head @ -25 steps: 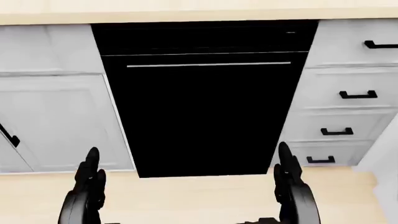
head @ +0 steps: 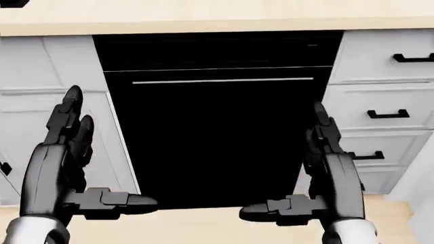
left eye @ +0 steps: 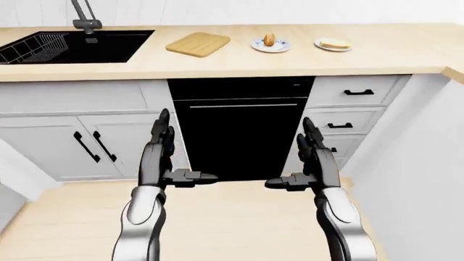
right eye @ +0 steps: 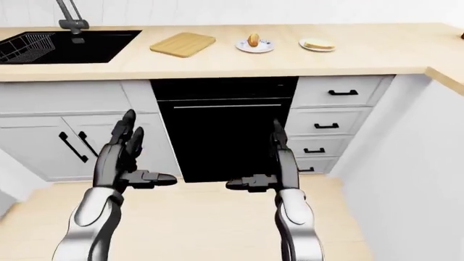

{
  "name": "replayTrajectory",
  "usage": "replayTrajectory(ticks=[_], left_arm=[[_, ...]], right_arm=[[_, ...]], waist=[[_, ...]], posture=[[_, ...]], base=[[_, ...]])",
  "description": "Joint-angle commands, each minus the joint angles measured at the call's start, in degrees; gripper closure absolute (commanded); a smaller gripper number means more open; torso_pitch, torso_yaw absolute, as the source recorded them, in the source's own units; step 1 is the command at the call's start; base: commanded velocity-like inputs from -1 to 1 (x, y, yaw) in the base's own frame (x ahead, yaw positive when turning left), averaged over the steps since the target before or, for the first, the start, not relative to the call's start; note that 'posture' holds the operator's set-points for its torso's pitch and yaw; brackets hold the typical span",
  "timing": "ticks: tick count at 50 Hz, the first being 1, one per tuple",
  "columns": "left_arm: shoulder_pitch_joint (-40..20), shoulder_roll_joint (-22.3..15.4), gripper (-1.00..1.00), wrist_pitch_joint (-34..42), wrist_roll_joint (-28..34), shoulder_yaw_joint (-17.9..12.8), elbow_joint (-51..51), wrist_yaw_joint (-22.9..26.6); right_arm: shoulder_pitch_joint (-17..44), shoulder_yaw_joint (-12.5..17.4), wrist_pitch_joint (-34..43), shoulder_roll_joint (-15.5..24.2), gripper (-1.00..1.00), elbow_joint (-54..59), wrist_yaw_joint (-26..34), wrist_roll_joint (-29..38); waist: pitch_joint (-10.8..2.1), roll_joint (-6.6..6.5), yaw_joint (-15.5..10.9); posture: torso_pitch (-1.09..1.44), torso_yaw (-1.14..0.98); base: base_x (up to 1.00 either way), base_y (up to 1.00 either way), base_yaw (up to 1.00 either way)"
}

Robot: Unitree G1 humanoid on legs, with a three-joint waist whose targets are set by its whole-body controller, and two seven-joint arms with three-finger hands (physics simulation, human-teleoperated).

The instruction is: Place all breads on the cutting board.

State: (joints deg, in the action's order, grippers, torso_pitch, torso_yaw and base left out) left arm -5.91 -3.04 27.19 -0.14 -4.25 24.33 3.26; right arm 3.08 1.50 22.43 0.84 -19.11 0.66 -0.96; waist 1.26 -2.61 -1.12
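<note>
Breads: a small roll (left eye: 269, 39) on a plate (left eye: 270, 47) and a flat slice (left eye: 334, 43) on a second plate (left eye: 333, 48), both on the counter (left eye: 217, 62) right of the cutting board (left eye: 198, 44), board's long axis running diagonally. Both hands are low by the black dishwasher (left eye: 239, 130), well apart from the breads, which lie up and away. Left hand (left eye: 161, 157) and right hand (left eye: 313, 160): fingers extended, thumbs out, empty. Right hand looks nearer the plates.

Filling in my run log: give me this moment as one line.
left robot hand open, empty | right robot hand open, empty | breads on plates | cutting board bare
</note>
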Motion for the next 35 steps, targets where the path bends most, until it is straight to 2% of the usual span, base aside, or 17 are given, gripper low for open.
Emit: replayTrajectory(ticks=[1, 5, 9, 11, 12, 13, 15, 17, 18, 19, 20, 22, 27, 32, 33, 34, 35], left_arm=[[-1.63, 0.13, -1.00, 0.32, 0.21, 1.08, 3.46, 0.33], [-1.70, 0.09, -1.00, 0.00, 0.75, 1.10, 3.59, 0.83], [-2.08, -0.06, -1.00, 0.20, 0.73, 0.63, 3.99, 1.16], [-2.39, -0.21, -1.00, 0.49, 0.64, 0.26, 4.19, 1.25], [-2.48, -0.26, -1.00, 0.75, 0.48, 0.08, 4.50, 1.32], [-2.68, -0.34, -1.00, 1.29, 0.36, -0.07, 4.95, 1.34], [-3.39, -0.60, -1.00, 1.83, 0.03, -0.58, 5.09, 1.34], [-3.61, -0.77, -1.00, 2.60, -0.22, -0.79, 5.89, 1.27], [-3.62, -0.83, -1.00, 3.23, -0.29, -0.85, 6.54, 1.21], [-3.70, -0.91, -1.00, 3.06, -0.37, -0.98, 6.36, 1.25], [-3.76, -0.99, -1.00, 3.15, -0.41, -1.05, 6.45, 1.27], [-3.86, -1.07, -1.00, 4.03, -0.53, -1.11, 7.38, 1.24], [-4.31, -1.21, -1.00, 4.19, -0.81, -1.30, 7.36, 1.25], [-4.17, -1.12, -1.00, 3.50, -0.90, -1.18, 6.75, 1.16], [-4.15, -1.12, -1.00, 3.44, -0.92, -1.19, 6.69, 1.16], [-4.07, -1.14, -1.00, 3.41, -0.94, -1.18, 6.79, 1.19], [-4.04, -1.14, -1.00, 3.57, -0.98, -1.21, 7.00, 1.19]], right_arm=[[1.60, 0.58, 0.11, 0.31, -1.00, -3.05, -0.06, -0.52], [3.04, -0.19, 2.80, 0.14, -1.00, -5.22, -0.30, -0.85], [3.98, -0.57, 3.59, -0.04, -1.00, -5.46, -0.77, -0.80], [4.31, -0.51, 3.92, -0.07, -1.00, -5.67, -0.96, -0.94], [4.16, -0.74, 4.43, 0.01, -1.00, -6.53, -0.94, -0.82], [4.33, -0.63, 4.60, 0.07, -1.00, -6.66, -0.85, -0.91], [4.80, -0.28, 4.99, 0.13, -1.00, -7.00, -0.94, -1.13], [4.87, -0.33, 4.93, 0.06, -1.00, -7.58, -1.23, -1.13], [4.84, -0.23, 4.75, -0.01, -1.00, -7.73, -1.28, -1.38], [4.90, -0.19, 4.78, -0.02, -1.00, -7.78, -1.39, -1.47], [4.89, -0.17, 4.30, 0.04, -1.00, -7.30, -1.34, -1.49], [4.85, -0.39, 4.39, 0.02, -1.00, -7.59, -1.46, -1.46], [5.50, -0.03, 4.42, -0.03, -1.00, -6.44, -1.82, -2.15], [5.21, -0.31, 4.06, 0.15, -1.00, -5.82, -1.56, -2.20], [5.21, -0.32, 4.03, 0.13, -1.00, -5.76, -1.56, -2.20], [5.21, -0.38, 4.13, 0.12, -1.00, -5.82, -1.60, -2.15], [5.21, -0.44, 4.50, 0.08, -1.00, -6.21, -1.67, -2.14]], waist=[[-0.63, -0.79, 0.00], [-0.37, 0.06, -0.97], [-0.06, 2.55, -1.77], [-0.83, 5.80, -1.66], [-1.71, 8.93, -1.12], [-0.49, 6.05, -0.41], [0.27, 5.98, -0.05], [-0.34, 4.95, 0.04], [0.14, 5.31, 0.02], [-0.18, 6.10, 0.12], [-0.38, 6.13, 0.34], [0.23, 5.42, 0.56], [-0.46, 4.33, 1.09], [-0.27, -1.12, 1.63], [-0.19, 0.70, 1.20], [0.13, -0.50, 1.46], [-0.21, -0.72, 0.93]], posture=[[0.00, 0.00], [0.00, 0.00], [0.00, 0.00], [0.00, 0.00], [0.00, 0.00], [0.00, 0.00], [0.00, 0.00], [0.00, 0.00], [0.00, 0.00], [0.00, 0.00], [0.00, 0.00], [0.00, 0.00], [0.00, 0.00], [0.00, 0.00], [0.00, 0.00], [0.00, 0.00], [0.00, 0.00]], base=[[0.28, -0.58, 0.00], [0.28, -0.60, 0.00], [0.29, -0.60, 0.00], [0.29, -0.60, 0.00], [0.29, -0.61, 0.00], [0.30, -0.60, 0.00], [0.30, -0.59, 0.00], [0.29, -0.27, 0.00], [0.14, 0.00, 0.00], [0.09, 0.00, 0.00], [0.09, 0.00, 0.00], [0.07, 0.00, 0.00], [0.00, -0.03, 0.00], [0.00, -0.40, 0.00], [0.01, -0.45, 0.00], [0.01, -0.45, 0.00], [0.01, -0.46, 0.00]])
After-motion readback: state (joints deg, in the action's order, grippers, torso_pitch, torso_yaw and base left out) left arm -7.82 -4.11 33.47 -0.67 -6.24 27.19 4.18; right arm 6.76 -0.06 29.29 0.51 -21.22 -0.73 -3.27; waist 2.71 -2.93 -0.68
